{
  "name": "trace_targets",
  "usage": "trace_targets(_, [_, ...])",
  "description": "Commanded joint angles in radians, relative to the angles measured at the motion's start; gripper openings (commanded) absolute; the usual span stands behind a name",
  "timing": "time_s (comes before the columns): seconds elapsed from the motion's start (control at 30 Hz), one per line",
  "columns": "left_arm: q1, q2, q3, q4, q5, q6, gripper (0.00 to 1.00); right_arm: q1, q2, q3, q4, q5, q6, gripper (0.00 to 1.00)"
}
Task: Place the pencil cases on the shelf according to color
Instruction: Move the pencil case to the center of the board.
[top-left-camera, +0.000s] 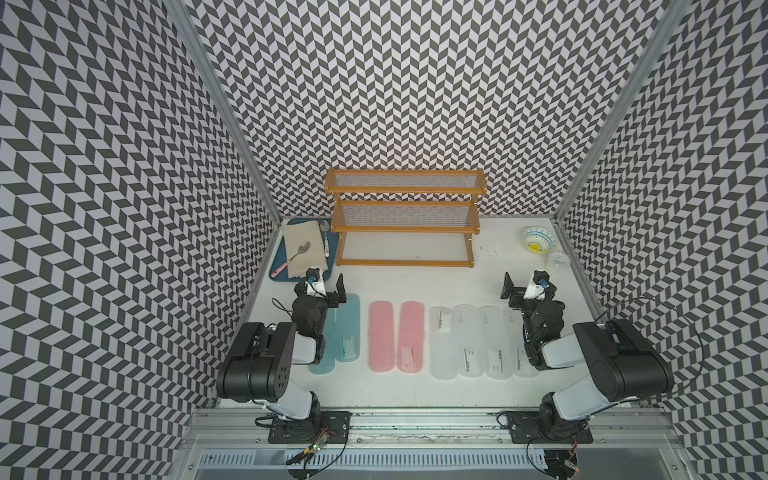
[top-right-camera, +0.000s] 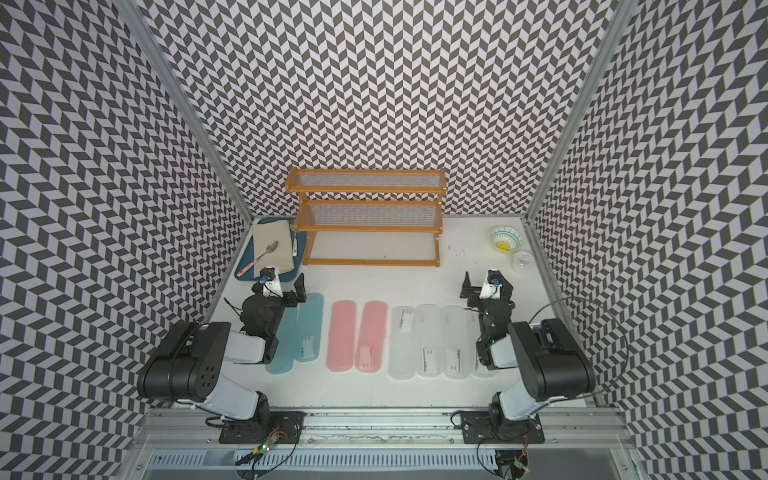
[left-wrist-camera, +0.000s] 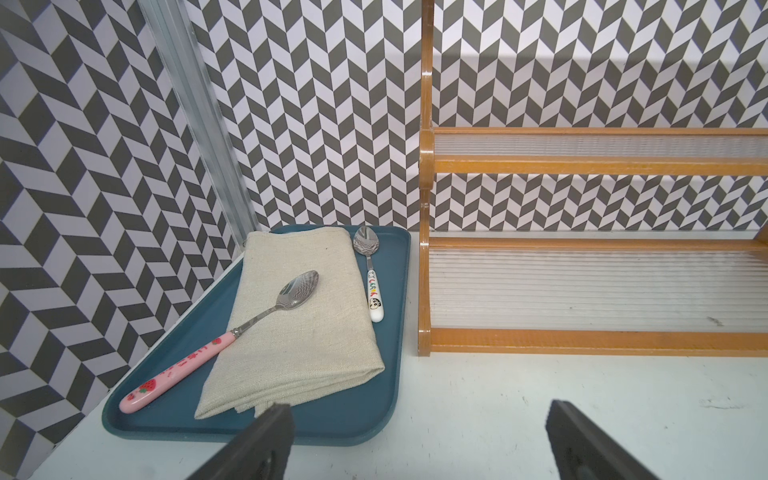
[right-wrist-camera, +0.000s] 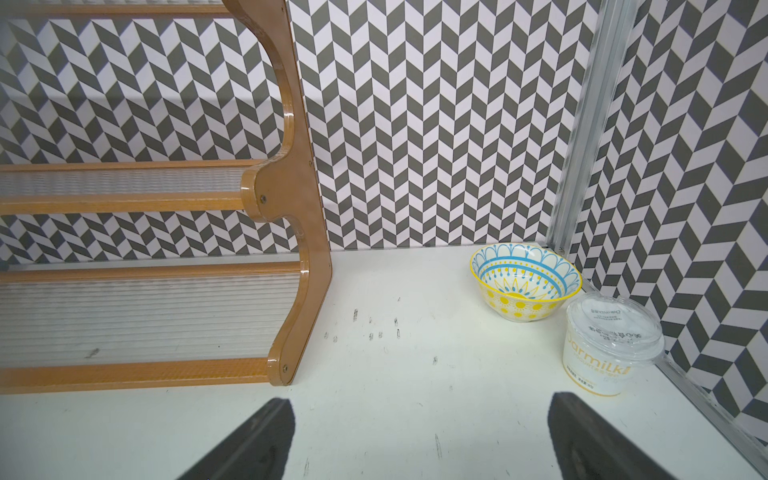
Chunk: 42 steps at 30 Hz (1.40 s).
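The pencil cases lie flat in a row on the bench (top-left-camera: 415, 282), near the robot and well apart from the shelf (top-left-camera: 405, 228).

The left tool (left-wrist-camera: 415, 415) hangs by the far end of the teal cases (top-left-camera: 348, 328). The right tool (right-wrist-camera: 419, 413) hangs by the far end of the white cases (top-left-camera: 467, 340). The pink cases (top-left-camera: 381, 336) lie between.

Both tools are open wide and hold nothing.

The left arm hides part of one teal case. The right arm hides much of the last white one.
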Motion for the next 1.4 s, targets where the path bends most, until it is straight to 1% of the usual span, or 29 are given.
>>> trace_targets(0.0, [0.009,-0.006,0.016,0.009,0.013,0.003,1.0,-0.007,0.003,0.013,0.029,-0.007,-0.001,0.99])
trace_targets(0.23, [0.006,-0.023,0.015,0.008,0.005,0.005,1.0,-0.007,-0.001,0.009,0.043,0.003,0.0,1.0])
trace_targets(0.27, [-0.002,-0.058,0.032,-0.052,-0.009,0.009,1.0,-0.005,-0.021,0.007,0.036,0.025,0.007,1.0])
trace_targets(0.3, [-0.015,-0.098,0.063,-0.148,-0.06,0.001,1.0,-0.004,-0.054,0.01,-0.002,0.04,0.012,1.0])
trace_targets(0.37, [-0.062,-0.164,0.17,-0.421,-0.282,-0.092,1.0,-0.001,-0.152,0.075,-0.198,0.091,0.04,1.0])
trace_targets(0.4, [-0.08,-0.191,0.211,-0.514,-0.347,-0.156,1.0,-0.002,-0.201,0.123,-0.351,0.141,0.091,1.0])
trace_targets(0.43, [-0.096,-0.214,0.229,-0.556,-0.368,-0.193,1.0,-0.002,-0.239,0.196,-0.525,0.189,0.172,1.0])
trace_targets(0.47, [-0.112,-0.234,0.241,-0.577,-0.373,-0.22,1.0,-0.003,-0.26,0.261,-0.703,0.21,0.233,1.0])
trace_targets(0.5, [-0.121,-0.258,0.254,-0.595,-0.357,-0.256,1.0,-0.004,-0.267,0.33,-0.854,0.213,0.281,0.99])
trace_targets(0.53, [-0.122,-0.278,0.274,-0.628,-0.341,-0.323,1.0,-0.003,-0.268,0.39,-0.981,0.169,0.291,1.0])
trace_targets(0.57, [-0.12,-0.294,0.295,-0.67,-0.34,-0.405,1.0,-0.004,-0.266,0.443,-1.081,0.115,0.279,1.0])
trace_targets(0.6, [-0.113,-0.309,0.326,-0.746,-0.33,-0.526,1.0,-0.003,-0.264,0.489,-1.184,0.061,0.271,0.99])
trace_targets(0.63, [-0.097,-0.317,0.357,-0.812,-0.286,-0.619,0.99,-0.002,-0.267,0.522,-1.265,0.034,0.298,0.98])
trace_targets(0.67, [-0.083,-0.322,0.381,-0.838,-0.218,-0.657,1.0,-0.001,-0.274,0.534,-1.32,0.013,0.322,0.98])
trace_targets(0.7, [-0.069,-0.322,0.409,-0.849,-0.12,-0.666,1.0,-0.002,-0.29,0.534,-1.365,-0.016,0.35,0.98])
trace_targets(0.77, [-0.065,-0.315,0.49,-0.924,0.006,-0.669,1.0,-0.002,-0.329,0.502,-1.403,-0.084,0.379,0.98])
trace_targets(0.83, [-0.074,-0.294,0.582,-1.002,0.144,-0.593,0.99,-0.002,-0.371,0.452,-1.422,-0.125,0.394,0.97])
trace_targets(0.9, [-0.098,-0.272,0.643,-1.086,0.197,-0.498,1.0,-0.001,-0.396,0.425,-1.459,-0.146,0.409,0.94])
trace_targets(0.97, [-0.123,-0.264,0.654,-1.122,0.186,-0.449,1.0,0.0,-0.404,0.426,-1.51,-0.171,0.396,0.92])
trace_targets(1.07, [-0.135,-0.26,0.628,-1.112,0.191,-0.479,1.0,0.0,-0.393,0.432,-1.587,-0.107,0.398,0.93])
trace_targets(1.13, [-0.147,-0.265,0.609,-1.103,0.194,-0.47,1.0,0.0,-0.381,0.424,-1.616,-0.059,0.414,0.94])
trace_targets(1.17, [-0.153,-0.269,0.608,-1.113,0.189,-0.461,1.0,0.0,-0.377,0.418,-1.618,-0.058,0.417,0.94])
trace_targets(1.27, [-0.175,-0.29,0.619,-1.156,0.154,-0.439,0.99,0.0,-0.349,0.406,-1.622,-0.094,0.426,0.94])
trace_targets(1.37, [-0.196,-0.313,0.625,-1.158,0.155,-0.418,0.99,0.0,-0.294,0.414,-1.642,-0.144,0.438,0.94])
